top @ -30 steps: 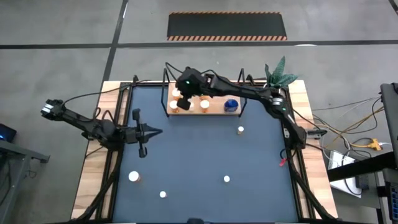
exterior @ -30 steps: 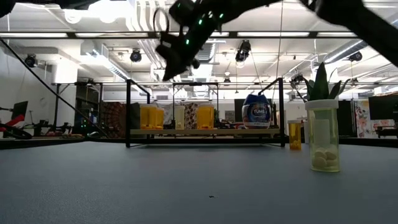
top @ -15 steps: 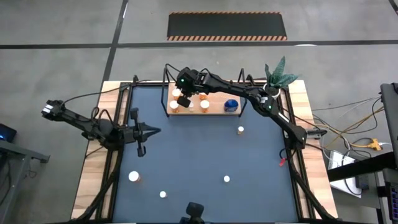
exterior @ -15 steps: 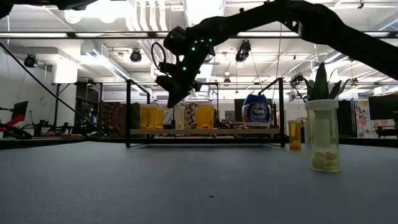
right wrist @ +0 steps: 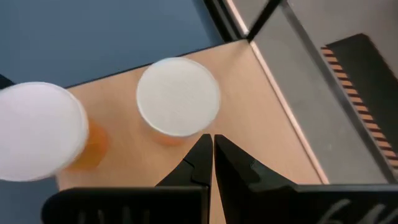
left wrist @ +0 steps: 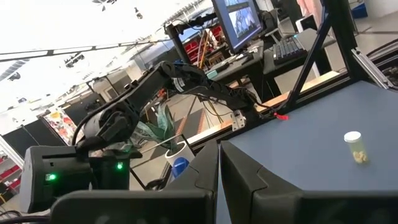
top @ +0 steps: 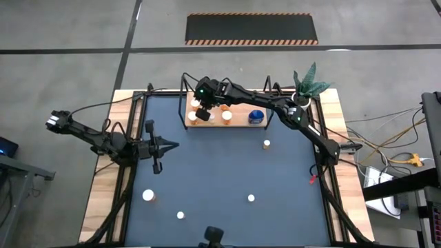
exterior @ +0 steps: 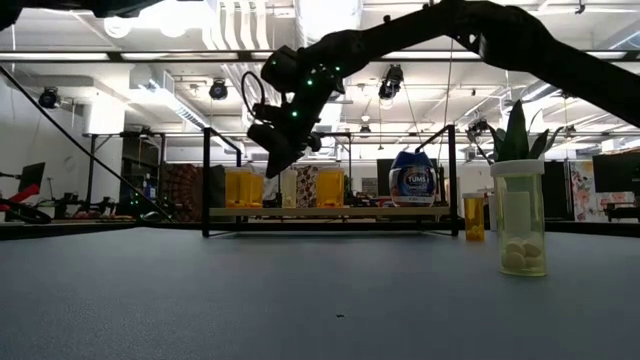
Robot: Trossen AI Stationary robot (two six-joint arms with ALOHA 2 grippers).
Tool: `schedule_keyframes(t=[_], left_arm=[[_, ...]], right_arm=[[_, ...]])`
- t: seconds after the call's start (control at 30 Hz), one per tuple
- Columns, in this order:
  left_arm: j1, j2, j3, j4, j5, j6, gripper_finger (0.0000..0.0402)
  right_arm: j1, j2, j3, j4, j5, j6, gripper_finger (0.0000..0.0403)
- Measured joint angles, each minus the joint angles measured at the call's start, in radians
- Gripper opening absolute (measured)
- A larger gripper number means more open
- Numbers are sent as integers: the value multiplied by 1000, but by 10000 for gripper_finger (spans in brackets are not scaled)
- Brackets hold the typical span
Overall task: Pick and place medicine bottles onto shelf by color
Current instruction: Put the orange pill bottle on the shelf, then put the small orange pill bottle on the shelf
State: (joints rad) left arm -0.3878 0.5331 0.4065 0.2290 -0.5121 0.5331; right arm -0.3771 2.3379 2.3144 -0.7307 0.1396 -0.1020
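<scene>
The shelf [top: 240, 122], a light-wood board with black wire ends, stands at the far side of the blue mat. On it stand orange bottles with white caps [top: 227, 116] [top: 193, 117] and a blue bottle [top: 256, 116]. My right gripper [top: 200, 109] hangs shut over the shelf's left end, slanting down, its tips at cap height [exterior: 273, 168]. In the right wrist view the tips [right wrist: 210, 142] stand beside one white-capped bottle [right wrist: 178, 104], with another [right wrist: 37, 134] farther off. My left gripper [top: 173, 145] waits shut over the mat's left side. Several bottles stand loose on the mat [top: 267, 144] [top: 148, 195] [top: 180, 215]. My right gripper's shut fingertips [right wrist: 204, 144] come slanting down from above right beside the rim of a white cap [right wrist: 198, 127] on the shelf. I cannot tell whether they touch it. The bottle stands upright on the board.
A potted plant [top: 308, 84] stands at the far right corner, beside the shelf's right end. One more loose bottle [top: 251, 198] stands near the front, and a tall one [exterior: 522, 218] stands close to the low camera. Open mat lies between the shelf and the near bottles.
My right gripper has come down toward the shelf's left end, tipping more steeply downward, and has stayed shut. Most of the drop came early; it has since nearly settled. The bottles stand where they were.
</scene>
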Motion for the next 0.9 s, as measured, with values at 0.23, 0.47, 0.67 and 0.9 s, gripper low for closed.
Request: schedule_keyframes(t=[0.23,0.47,0.67,0.9], left_arm=[[0,-1,0,0,0,-1,0],[0,0,0,0,0,-1,0],[0,0,0,1,0,-1,0],[0,1,1,7,0,-2,0]], right_arm=[[2,0,-40,64,-69,15,9],[2,0,-40,59,-68,22,9],[5,-13,-8,-3,-60,3,9],[80,-140,-12,-109,-60,-42,9]])
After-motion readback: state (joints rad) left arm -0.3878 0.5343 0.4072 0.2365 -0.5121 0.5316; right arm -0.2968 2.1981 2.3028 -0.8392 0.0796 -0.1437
